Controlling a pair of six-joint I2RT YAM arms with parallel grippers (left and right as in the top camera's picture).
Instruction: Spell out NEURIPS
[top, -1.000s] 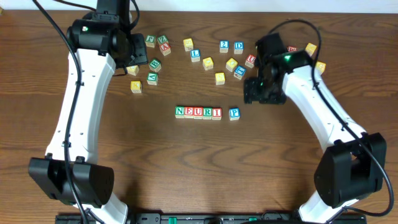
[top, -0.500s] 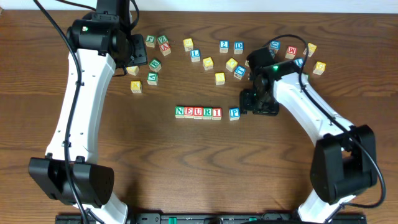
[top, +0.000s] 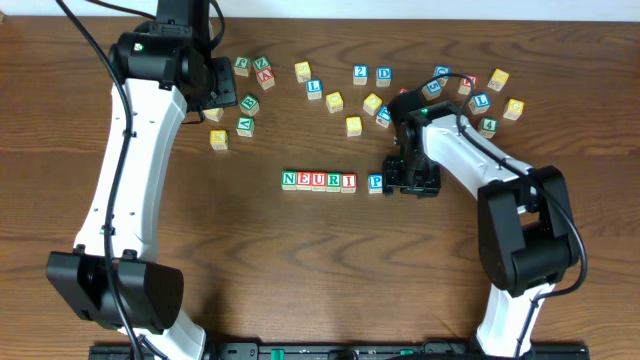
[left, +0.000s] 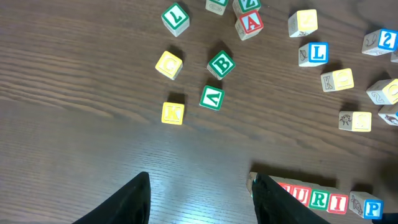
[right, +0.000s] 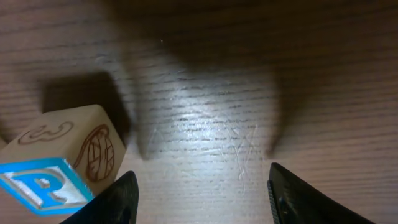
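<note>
The right pincer (right: 202, 186) hangs released and empty low over the dark wooden table (right: 205, 81). The small wooden cube with a blue letter P (right: 59, 171) sits just outside its finger on the left of the wrist view. Beyond that cube, a small gap on, lies the row of wooden letter cubes reading N, E, U, R, I (top: 319, 180). The left pincer (left: 202, 193) is also released and empty.

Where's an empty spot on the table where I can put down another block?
The biggest bare wood lies below the NEURI row, between the left arm and the right arm. A smaller patch sits between the left arm and the row's N. It is crowded along the top, where loose cubes scatter, and beside the P cube, where the right gripper hovers.
</note>
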